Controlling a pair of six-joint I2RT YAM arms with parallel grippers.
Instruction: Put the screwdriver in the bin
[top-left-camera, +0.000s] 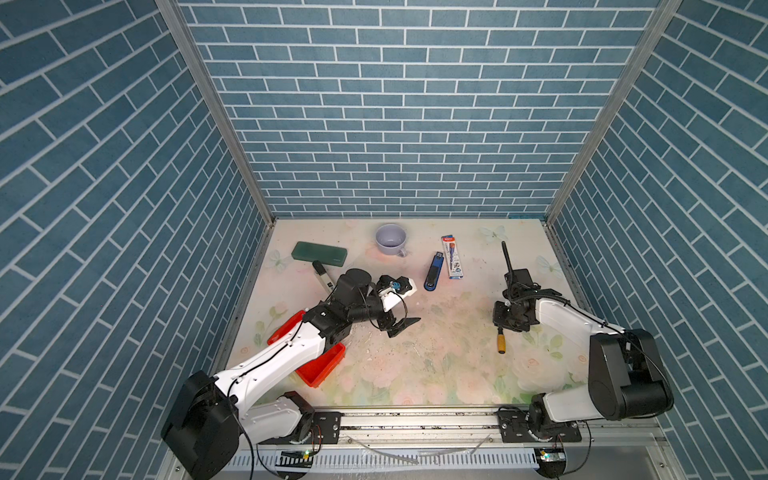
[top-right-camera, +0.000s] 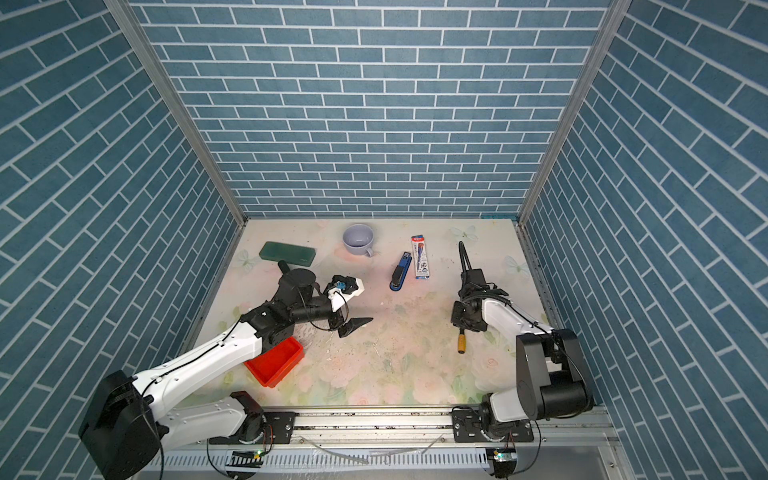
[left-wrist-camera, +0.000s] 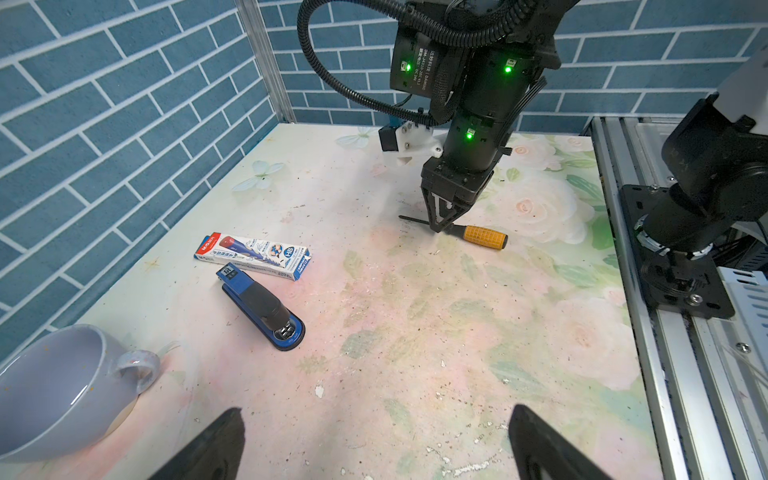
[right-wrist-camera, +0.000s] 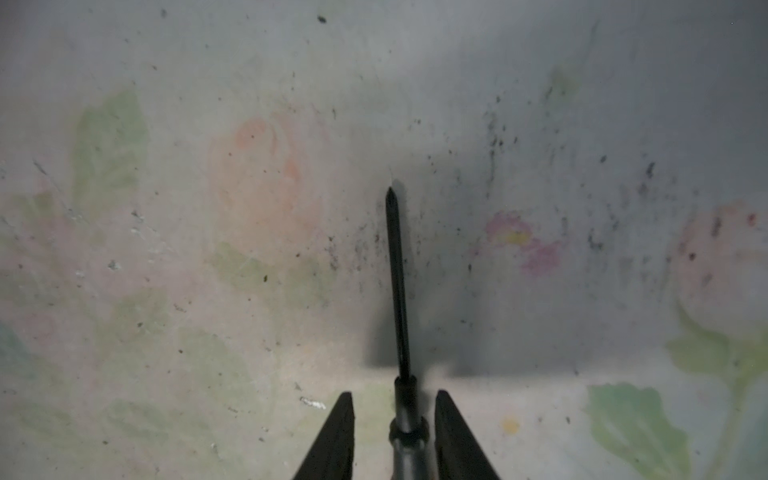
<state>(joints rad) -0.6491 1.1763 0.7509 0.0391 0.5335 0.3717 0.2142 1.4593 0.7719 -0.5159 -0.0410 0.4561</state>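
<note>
— Where's the screwdriver (top-left-camera: 502, 344)?
— On the table (top-left-camera: 436, 374), well right of the bin (top-right-camera: 275, 368). The right gripper (left-wrist-camera: 442, 227) straddles its shaft, fingers narrowly apart, not clamped.
— Left gripper (left-wrist-camera: 376, 410)?
— To the right of the bin, fingers wide apart.

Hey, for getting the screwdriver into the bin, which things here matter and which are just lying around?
For the job: screwdriver, red bin, right gripper straddling its shaft.
Lying about: lavender cup, blue stapler, pencil-lead box, green case, marker.
</note>
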